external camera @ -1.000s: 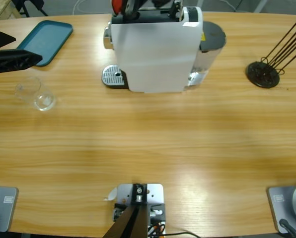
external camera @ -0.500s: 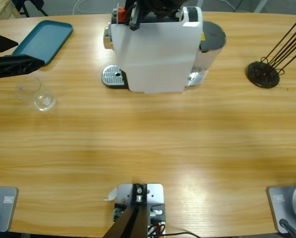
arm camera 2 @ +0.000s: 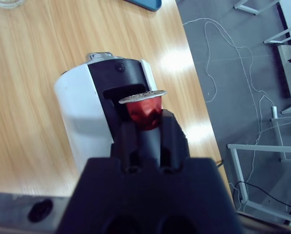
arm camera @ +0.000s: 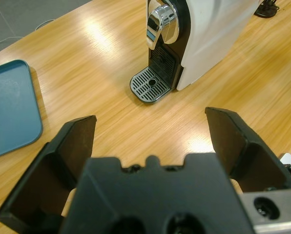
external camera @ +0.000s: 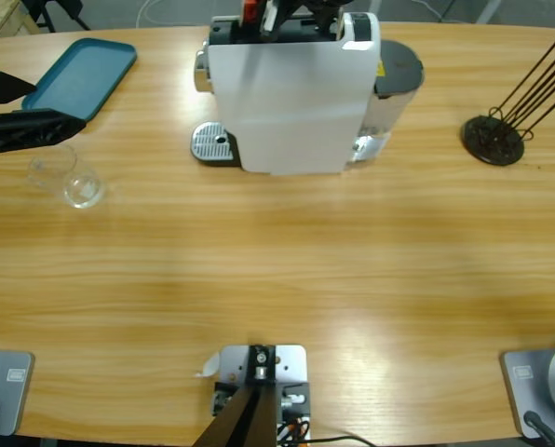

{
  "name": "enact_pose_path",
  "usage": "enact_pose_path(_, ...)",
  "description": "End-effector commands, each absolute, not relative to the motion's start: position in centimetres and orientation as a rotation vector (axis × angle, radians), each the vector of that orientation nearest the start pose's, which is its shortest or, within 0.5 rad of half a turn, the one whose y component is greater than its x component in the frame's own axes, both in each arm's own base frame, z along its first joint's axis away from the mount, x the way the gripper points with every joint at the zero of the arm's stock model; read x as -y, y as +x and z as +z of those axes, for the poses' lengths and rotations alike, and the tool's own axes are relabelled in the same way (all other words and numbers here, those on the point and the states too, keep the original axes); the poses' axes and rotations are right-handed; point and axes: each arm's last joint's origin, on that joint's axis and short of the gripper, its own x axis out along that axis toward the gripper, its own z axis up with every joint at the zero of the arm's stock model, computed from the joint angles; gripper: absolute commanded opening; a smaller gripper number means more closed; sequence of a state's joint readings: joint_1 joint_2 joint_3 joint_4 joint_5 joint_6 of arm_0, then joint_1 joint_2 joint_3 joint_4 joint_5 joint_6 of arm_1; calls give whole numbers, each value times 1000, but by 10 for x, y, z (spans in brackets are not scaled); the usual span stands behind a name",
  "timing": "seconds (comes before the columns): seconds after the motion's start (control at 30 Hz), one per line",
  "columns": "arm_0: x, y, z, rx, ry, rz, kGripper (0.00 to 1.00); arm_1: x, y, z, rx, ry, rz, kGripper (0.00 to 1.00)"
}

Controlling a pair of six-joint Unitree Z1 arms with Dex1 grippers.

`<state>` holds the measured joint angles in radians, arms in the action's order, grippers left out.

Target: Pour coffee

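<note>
Wooden table (external camera: 287,261): glass tumbler (external camera: 68,177) just beside released left tool (arm camera: 150,131); right tool (arm camera 2: 144,127) grasping red capsule (arm camera 2: 143,109).

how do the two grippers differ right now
The left gripper has its jaws spread wide and holds nothing; the right gripper is shut on the red capsule. The left one sits over the table near the glass tumbler and teal tray; the right one is above the coffee machine, capsule over its top opening. Both have two black jaws.
</note>
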<state>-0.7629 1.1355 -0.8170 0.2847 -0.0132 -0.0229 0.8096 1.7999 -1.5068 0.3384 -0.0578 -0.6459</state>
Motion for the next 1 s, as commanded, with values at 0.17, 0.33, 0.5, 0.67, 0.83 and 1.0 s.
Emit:
enact_pose_path(0.17, 125, 131, 321, -643, 214, -730, 968, -297, 267, 358, -348, -890, 980, 0)
enact_pose_path(0.33, 125, 131, 320, -648, 216, -728, 968, -303, 273, 351, -364, -899, 971, 0)
enact_pose_path(0.5, 125, 131, 319, -649, 217, -727, 968, -304, 274, 349, -372, -897, 974, 100)
enact_pose_path(0.67, 125, 132, 319, -646, 212, -727, 968, -302, 272, 347, -381, -894, 978, 237)
enact_pose_path(0.83, 124, 131, 320, -643, 210, -727, 968, -301, 272, 346, -390, -898, 979, 227)
enact_pose_path(1.0, 125, 131, 320, -641, 209, -727, 968, -298, 268, 357, -366, -866, 967, 616)
